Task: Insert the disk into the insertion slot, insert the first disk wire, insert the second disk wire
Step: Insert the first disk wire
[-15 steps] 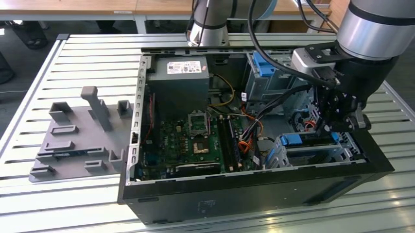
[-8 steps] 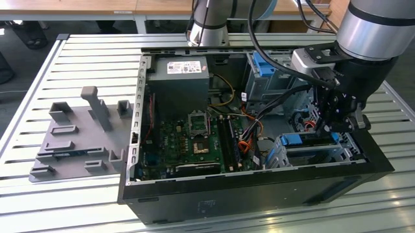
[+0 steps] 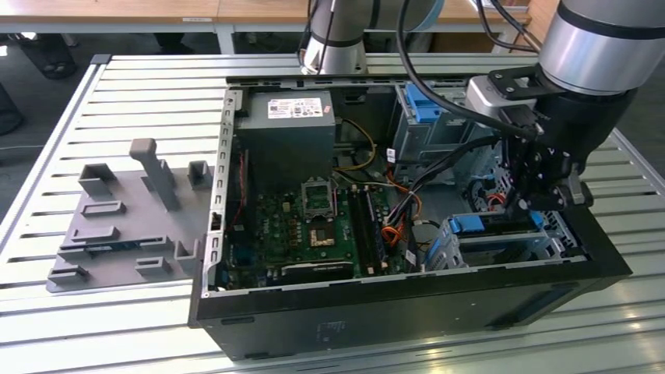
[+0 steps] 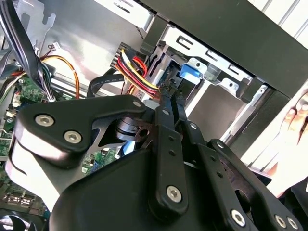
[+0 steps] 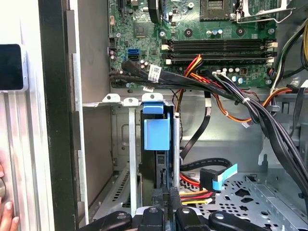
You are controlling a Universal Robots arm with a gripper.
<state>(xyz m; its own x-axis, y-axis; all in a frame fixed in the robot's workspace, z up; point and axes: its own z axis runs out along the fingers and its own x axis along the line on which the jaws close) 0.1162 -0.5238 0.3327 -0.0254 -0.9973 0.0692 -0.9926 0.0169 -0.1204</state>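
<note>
The disk [image 5: 150,166] stands on edge in the insertion slot [image 5: 129,144], its blue carrier tab [image 5: 156,132] sticking out. In the exterior view the slot [image 3: 449,248] sits at the case's front corner on that view's right, with the carrier's blue [image 3: 480,224] showing in it. My gripper [image 3: 522,206] reaches down just beside it. Its fingers stand close together, pinched on the end of a red, yellow and black disk wire [image 4: 137,72] at the disk's edge, with the gripper [image 4: 168,91] touching the carrier [image 4: 190,72]. A second black wire with a blue plug [image 5: 219,179] lies loose on the perforated floor.
Black cable bundles [image 5: 202,84] cross above the slot in front of the motherboard [image 3: 311,218]. A taller cage with a blue tab [image 3: 421,101] stands further back. A person's hand [image 4: 293,120] rests outside the case wall. A grey fixture plate [image 3: 124,226] lies on the table at the exterior view's left.
</note>
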